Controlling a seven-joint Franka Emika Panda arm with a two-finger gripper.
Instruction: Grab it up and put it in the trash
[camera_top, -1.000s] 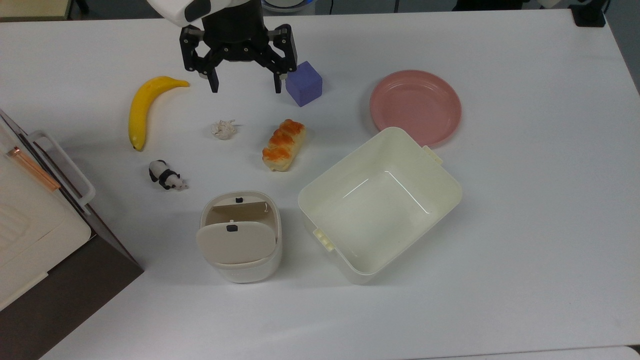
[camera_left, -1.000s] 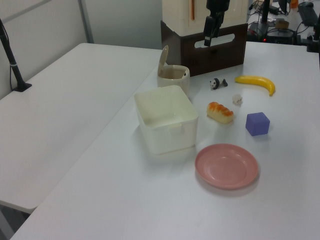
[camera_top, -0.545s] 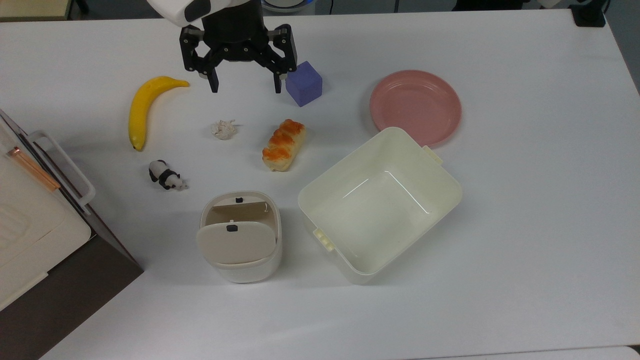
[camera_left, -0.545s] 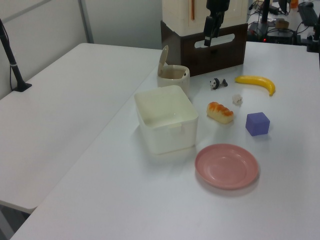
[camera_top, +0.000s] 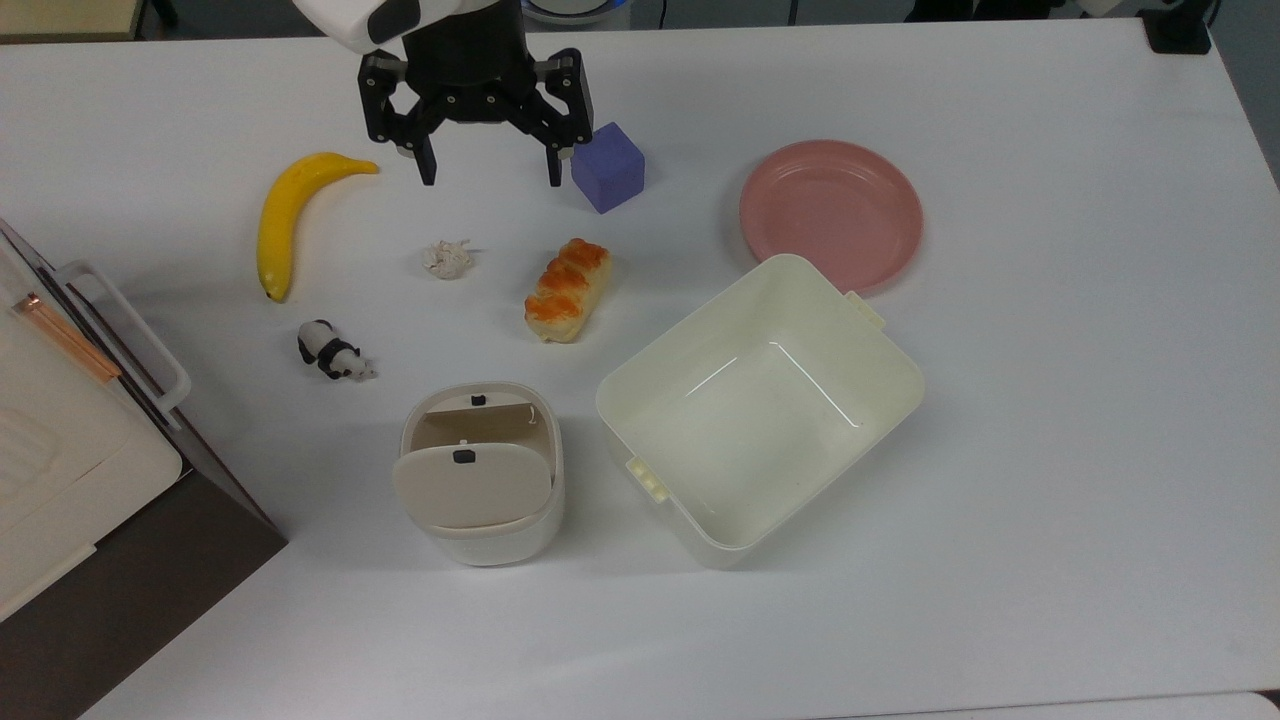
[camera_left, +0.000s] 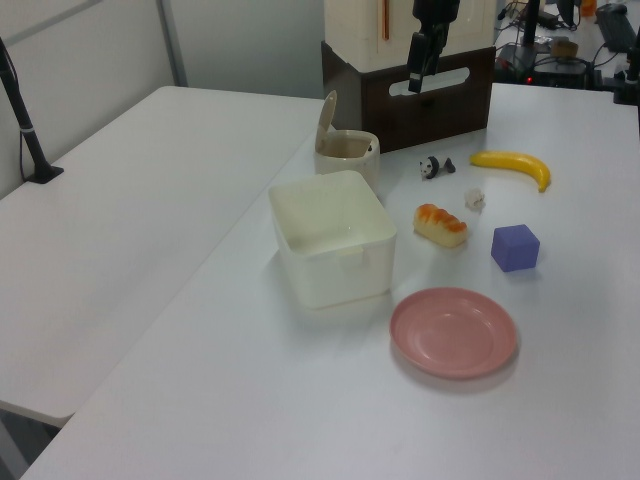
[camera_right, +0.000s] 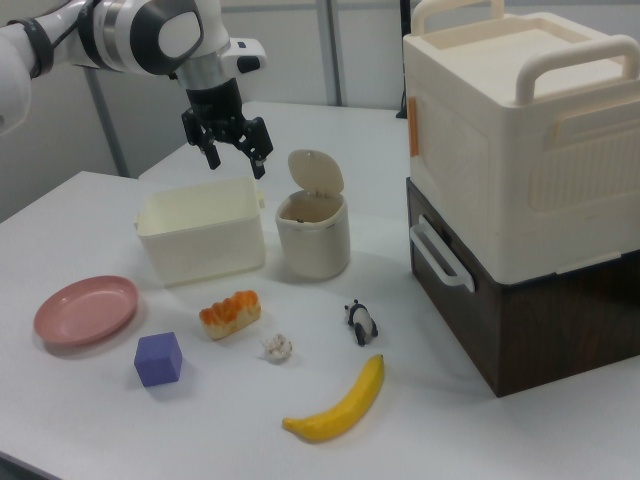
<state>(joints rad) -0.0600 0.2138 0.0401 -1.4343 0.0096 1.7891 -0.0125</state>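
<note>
Nothing of the job had been done when these frames were taken: the crumpled wad of white paper (camera_top: 447, 258) lay loose on the white table (camera_top: 1050, 450), untouched, and I held nothing. My gripper (camera_top: 490, 178) hung high above the tabletop with its jaws spread wide apart and empty, appearing in the top view between the banana (camera_top: 290, 215) and the purple cube (camera_top: 607, 167). In the right view my gripper (camera_right: 235, 157) stood well up in the air, clear of everything below. The wad sat between the banana and the glazed bread roll (camera_top: 567, 290), with the toy panda (camera_top: 333, 352) nearby toward the top view's lower left. The trash bin (camera_top: 480, 475) stood on the far side of the panda from me, its beige flap lid (camera_top: 470, 485) tipped up so that the mouth looked open. Beside it sat the larger lidless tub (camera_top: 760, 400), which was not the target, and the pink plate (camera_top: 830, 213) lay beyond. By my reckoning every step remained: coming down over the wad, closing on it, lifting it, carrying it across to the bin and dropping it through the opening. The wad was small and light, so I judged the grasp would need to be well centred and low.
</note>
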